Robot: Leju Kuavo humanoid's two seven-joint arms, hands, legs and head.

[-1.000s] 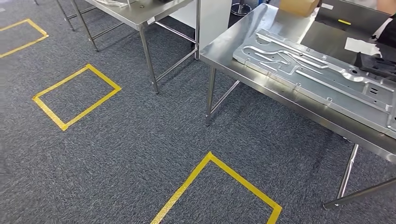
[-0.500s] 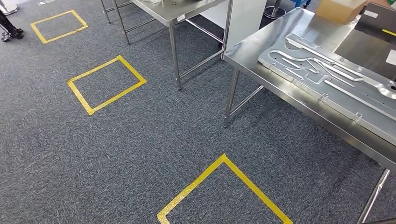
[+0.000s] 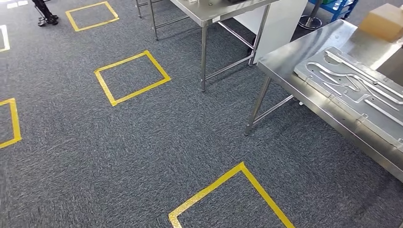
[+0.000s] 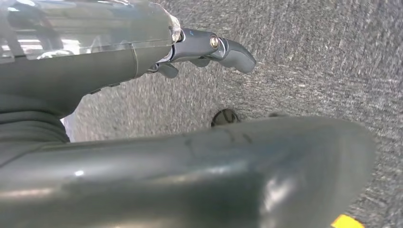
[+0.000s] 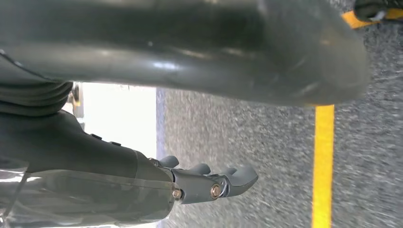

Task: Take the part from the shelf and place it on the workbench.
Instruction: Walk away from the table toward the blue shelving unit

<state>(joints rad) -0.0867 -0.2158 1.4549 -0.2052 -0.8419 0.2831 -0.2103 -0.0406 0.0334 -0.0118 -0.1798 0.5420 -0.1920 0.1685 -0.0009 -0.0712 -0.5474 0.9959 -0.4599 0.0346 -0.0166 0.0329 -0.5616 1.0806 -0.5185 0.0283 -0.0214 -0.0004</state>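
Nearest: left hand point(image 4: 209, 47) and right hand point(image 5: 209, 183), both empty, fingers apart, over grey carpet point(image 3: 142, 142). Yellow tape square point(image 3: 233, 194) cut off below. Farther right: steel workbench point(image 3: 304, 54), grooved metal plate point(image 3: 351, 85) cut by frame edge. Part, shelf not identifiable.

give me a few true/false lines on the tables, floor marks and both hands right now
1. A ribbed metal plate lies on the steel table at right. True.
2. The left hand holds the plate. False: it holds nothing and hangs over the carpet.
3. Yellow tape squares mark the carpet. True.
4. The floor is bare concrete. False: it is grey carpet.
5. A cardboard box sits at the table's far end. True.
6. The right hand rests on the table. False: it hangs above the carpet, near a yellow tape line.
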